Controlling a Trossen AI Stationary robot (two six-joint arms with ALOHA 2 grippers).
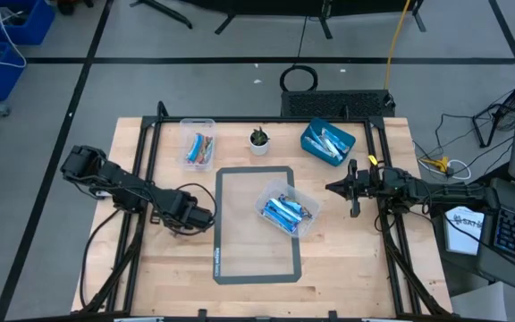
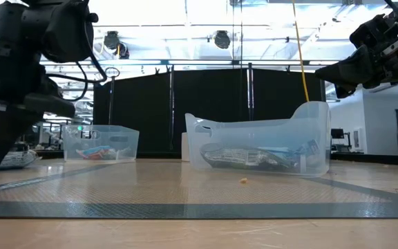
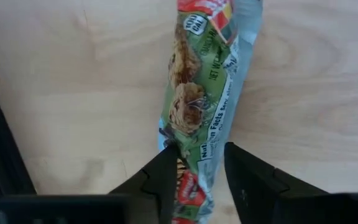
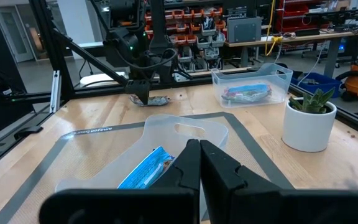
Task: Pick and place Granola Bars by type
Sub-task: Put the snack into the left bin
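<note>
wooden table (image 3: 73,93), granola bar (image 3: 201,106) between left claw (image 3: 199,163) fingers

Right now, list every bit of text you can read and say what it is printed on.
"Nutrition Facts": on the green granola bar wrapper between the left hand fingers.
"NET W": same wrapper, the rest cut off.
Small round badge near the wrapper's end: too blurred to read.
Print on the mat border: too small to read.

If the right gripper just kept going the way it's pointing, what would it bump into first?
Most likely the clear tub of blue granola bars on the mat. The right gripper, shut and empty, points straight toward it; it sits higher than the tub, so it might skim over the rim.
</note>
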